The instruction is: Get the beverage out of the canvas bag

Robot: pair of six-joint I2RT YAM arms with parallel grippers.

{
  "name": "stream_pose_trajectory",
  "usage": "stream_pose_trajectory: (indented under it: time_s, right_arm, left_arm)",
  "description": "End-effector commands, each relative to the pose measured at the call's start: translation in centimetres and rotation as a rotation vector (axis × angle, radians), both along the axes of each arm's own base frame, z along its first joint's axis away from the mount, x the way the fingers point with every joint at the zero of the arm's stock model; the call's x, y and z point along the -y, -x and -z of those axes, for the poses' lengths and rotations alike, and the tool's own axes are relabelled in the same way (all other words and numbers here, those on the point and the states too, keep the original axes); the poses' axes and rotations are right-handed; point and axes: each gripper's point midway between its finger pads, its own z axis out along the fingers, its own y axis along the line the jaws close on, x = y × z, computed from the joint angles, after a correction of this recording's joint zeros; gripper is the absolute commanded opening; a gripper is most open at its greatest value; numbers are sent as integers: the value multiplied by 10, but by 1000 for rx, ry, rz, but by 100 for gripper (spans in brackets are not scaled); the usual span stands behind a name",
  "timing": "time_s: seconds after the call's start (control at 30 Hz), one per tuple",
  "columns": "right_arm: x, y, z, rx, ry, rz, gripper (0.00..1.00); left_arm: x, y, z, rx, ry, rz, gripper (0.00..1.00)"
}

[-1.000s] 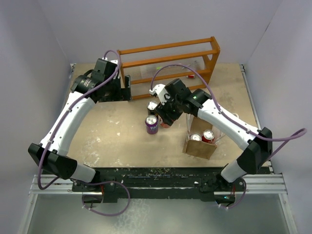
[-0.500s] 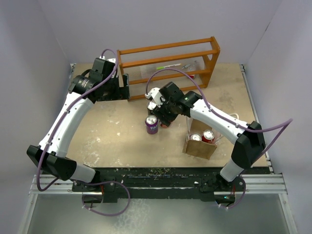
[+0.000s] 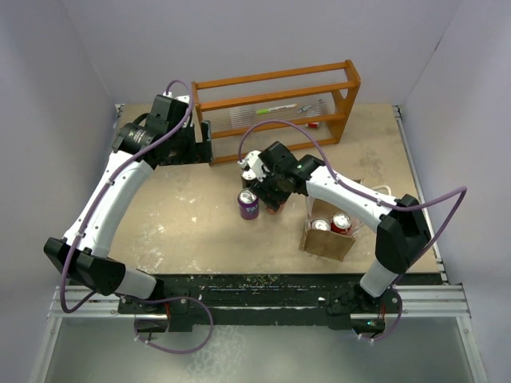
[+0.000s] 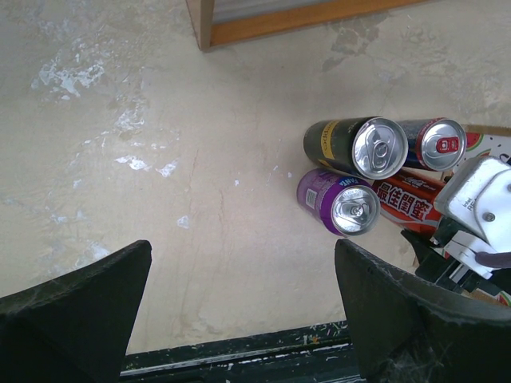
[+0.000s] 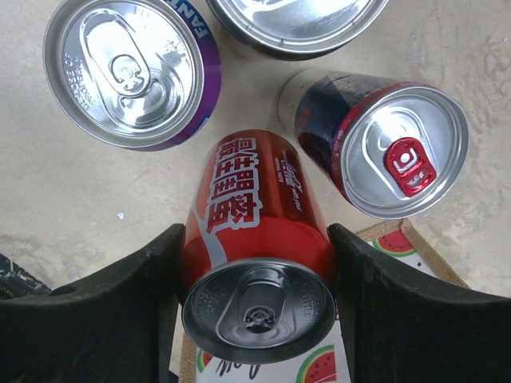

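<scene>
Inside the canvas bag (image 3: 326,244) stand two cans (image 3: 320,225).

In the right claw (image 5: 255,239), red can (image 5: 247,191) | we read white characters 最佳閨蜜 down its side, with a small Coca-Cola script beside them | just ahead of the claw, purple can (image 5: 132,72) | we read FANT along its rim.

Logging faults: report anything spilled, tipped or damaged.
Nothing stands out. The purple can and black can stand upright, as does the canvas bag; the red can sits between the jaws of the right gripper. The table shows pale scuffs.
</scene>
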Motion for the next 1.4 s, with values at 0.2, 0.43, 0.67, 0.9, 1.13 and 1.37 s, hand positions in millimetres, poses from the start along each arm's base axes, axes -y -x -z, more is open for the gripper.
stream_pose_trajectory:
  time_s: [0.2, 0.43, 0.67, 0.9, 1.13, 1.37]
  right_arm:
    - [-20, -14, -4, 70, -83, 20, 0]
    - [-19, -12, 11, 50, -66, 20, 0]
    - [-18, -7, 25, 29, -57, 24, 0]
    - [-17, -4, 29, 25, -58, 28, 14]
    - [-19, -3, 9, 53, -92, 25, 70]
    - [-20, -3, -35, 111, -180, 52, 95]
  left_arm:
    - [1, -6, -15, 47, 33, -7, 99]
    - [-1, -5, -14, 44, 29, -6, 99]
    - [-1, -4, -13, 42, 28, -1, 99]
    - [0, -4, -13, 39, 32, 0, 99]
    - [2, -1, -11, 30, 47, 3, 99]
    - [8, -1, -9, 29, 84, 5, 99]
